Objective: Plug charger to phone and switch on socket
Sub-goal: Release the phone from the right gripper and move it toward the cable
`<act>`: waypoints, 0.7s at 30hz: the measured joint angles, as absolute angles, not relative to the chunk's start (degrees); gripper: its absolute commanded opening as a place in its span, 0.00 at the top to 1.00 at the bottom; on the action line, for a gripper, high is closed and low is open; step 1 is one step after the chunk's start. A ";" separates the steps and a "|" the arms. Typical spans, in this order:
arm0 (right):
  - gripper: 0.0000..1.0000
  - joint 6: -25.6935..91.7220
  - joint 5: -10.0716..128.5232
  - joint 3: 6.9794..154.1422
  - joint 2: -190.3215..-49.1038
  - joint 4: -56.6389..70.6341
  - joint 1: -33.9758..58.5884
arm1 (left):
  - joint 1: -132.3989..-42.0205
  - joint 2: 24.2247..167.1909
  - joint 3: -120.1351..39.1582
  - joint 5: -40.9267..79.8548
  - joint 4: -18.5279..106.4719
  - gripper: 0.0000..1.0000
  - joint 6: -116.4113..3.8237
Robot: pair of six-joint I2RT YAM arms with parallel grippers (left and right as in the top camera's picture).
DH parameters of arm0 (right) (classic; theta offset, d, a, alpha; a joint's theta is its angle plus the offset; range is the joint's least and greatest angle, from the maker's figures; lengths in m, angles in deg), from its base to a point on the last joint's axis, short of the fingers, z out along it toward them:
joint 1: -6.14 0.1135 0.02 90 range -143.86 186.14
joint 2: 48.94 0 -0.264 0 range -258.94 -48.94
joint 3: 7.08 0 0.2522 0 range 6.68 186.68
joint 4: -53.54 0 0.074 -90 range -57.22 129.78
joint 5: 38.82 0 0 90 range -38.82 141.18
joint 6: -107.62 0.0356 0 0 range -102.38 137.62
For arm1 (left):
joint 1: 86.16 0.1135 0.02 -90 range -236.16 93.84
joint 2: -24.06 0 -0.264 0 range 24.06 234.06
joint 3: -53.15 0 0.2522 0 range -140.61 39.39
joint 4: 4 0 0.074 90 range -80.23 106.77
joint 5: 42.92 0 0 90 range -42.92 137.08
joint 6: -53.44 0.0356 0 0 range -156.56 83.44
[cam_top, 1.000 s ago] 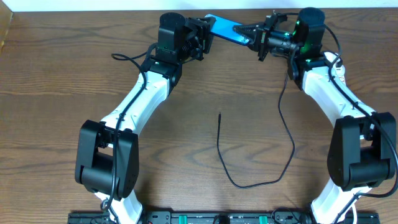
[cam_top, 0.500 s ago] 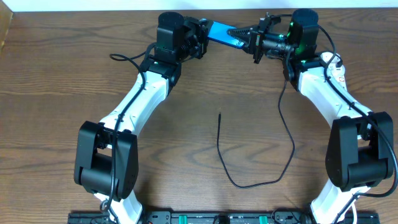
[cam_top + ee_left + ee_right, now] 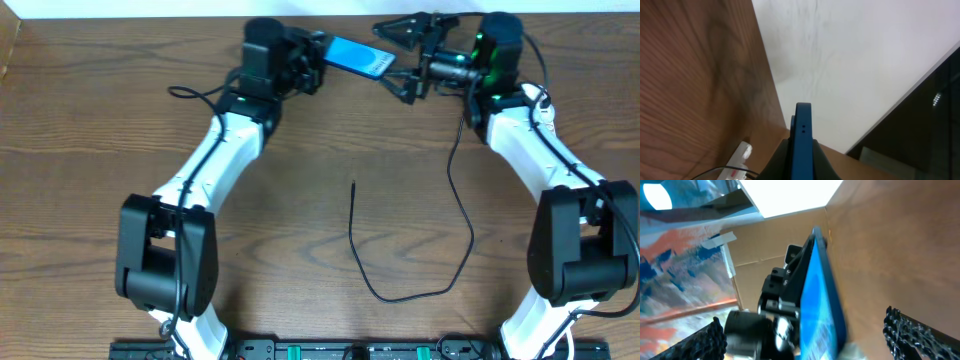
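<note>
The phone (image 3: 357,56), blue back showing, hangs above the table's far edge with my left gripper (image 3: 318,55) shut on its left end. In the left wrist view the phone (image 3: 803,131) stands edge-on between the shut jaws of the left gripper (image 3: 803,152). My right gripper (image 3: 392,58) stands wide open around the phone's right end, not touching it. In the right wrist view the phone (image 3: 821,297) lies between the spread fingers (image 3: 711,339). The charger (image 3: 455,210) trails over the table, its tip (image 3: 353,185) lying free. The socket (image 3: 739,161) lies on the table.
The table's far edge (image 3: 150,22) meets a white wall just behind both grippers. A black cable loop (image 3: 195,92) lies left of the left arm. Both arms' bases (image 3: 330,350) sit along the near edge.
My right gripper has sprung open and let go of the phone. The left gripper has shut on the phone and carried it slightly left.
</note>
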State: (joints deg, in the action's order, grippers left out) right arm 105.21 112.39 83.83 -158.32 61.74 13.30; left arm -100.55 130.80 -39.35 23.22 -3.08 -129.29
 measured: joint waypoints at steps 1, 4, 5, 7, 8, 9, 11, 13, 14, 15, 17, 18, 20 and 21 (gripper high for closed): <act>0.01 102.91 112.94 83.83 -158.32 61.72 12.30 | -99.37 130.80 -39.35 21.65 -3.08 0.93 -129.31; 0.01 97.97 113.75 83.83 -158.32 60.71 9.98 | -94.94 130.78 -39.35 15.53 -3.08 0.93 -128.91; 0.01 96.38 113.92 83.83 -158.32 60.27 9.30 | -93.30 130.80 -39.35 12.82 -3.10 0.93 -128.00; 0.01 93.08 114.29 83.83 -158.32 59.77 8.49 | -90.43 130.78 -39.35 7.16 -3.10 0.93 -124.74; 0.01 91.53 114.45 83.83 -158.32 59.73 8.36 | -89.03 130.78 -39.35 3.92 -3.10 0.93 -122.18; 0.01 89.80 114.56 83.83 -158.32 59.62 8.34 | -87.57 130.80 -39.35 0.34 -3.12 0.93 -119.03; 0.02 87.35 114.69 83.83 -158.32 59.40 8.56 | -85.28 130.80 -39.35 -6.13 -3.12 0.93 -113.88; 0.04 85.76 114.60 83.83 -158.32 59.18 8.99 | -83.35 130.78 -39.35 -12.56 -3.10 0.93 -110.05; 0.04 85.14 114.56 83.83 -158.32 59.07 9.34 | -82.50 130.78 -39.35 -15.75 -3.18 0.93 -108.61; 0.04 84.86 114.34 83.83 -158.32 58.72 9.72 | -81.78 130.80 -39.35 -18.37 -3.18 0.93 -107.54; 0.04 84.40 113.33 84.11 -158.32 55.99 10.74 | -80.27 130.80 -39.35 -23.94 -3.29 0.93 -105.09; 0.04 84.31 112.59 84.31 -158.32 54.15 11.38 | -79.59 130.78 -39.35 -26.44 -3.29 0.93 -103.87; 0.04 83.98 110.56 84.64 -158.32 50.35 12.84 | -78.02 130.80 -39.35 -31.20 -3.29 0.93 -102.12; 0.04 83.81 109.22 84.83 -158.32 48.89 13.65 | -77.23 130.78 -39.35 -33.17 -3.34 0.93 -101.42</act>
